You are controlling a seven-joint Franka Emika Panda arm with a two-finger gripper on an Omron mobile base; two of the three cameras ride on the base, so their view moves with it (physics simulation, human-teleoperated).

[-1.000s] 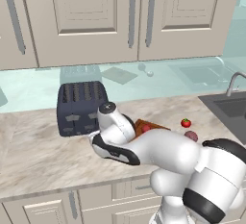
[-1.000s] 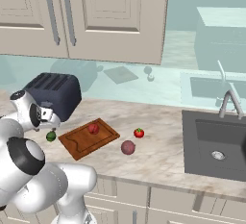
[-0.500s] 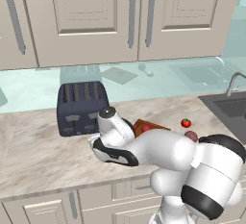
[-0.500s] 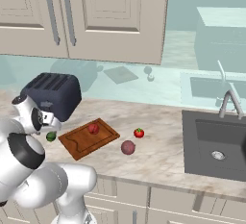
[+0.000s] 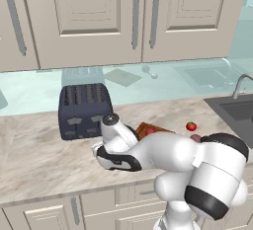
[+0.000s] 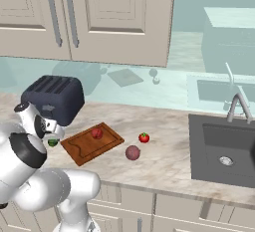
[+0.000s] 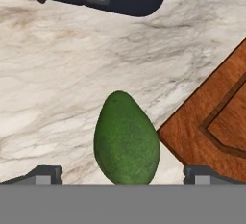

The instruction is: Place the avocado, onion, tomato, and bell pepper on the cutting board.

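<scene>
With its jaws spread wide, the gripper (image 7: 122, 175) hung over the avocado (image 7: 126, 139), which lay on the counter (image 7: 72, 74) just beside a corner of the cutting board (image 7: 211, 122), so the next move was likely to descend and close.

Avocado (image 7: 127, 139) lies on counter (image 7: 67, 79) beside cutting board (image 7: 211, 122).

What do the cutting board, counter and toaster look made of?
Cutting board: wood, reddish-brown with visible grain and a darker groove, satin finish.
Counter: looks like polished marble or similar stone, beige with grey veining.
Toaster: dark navy casing, matte; plastic or painted metal, can't tell.
</scene>
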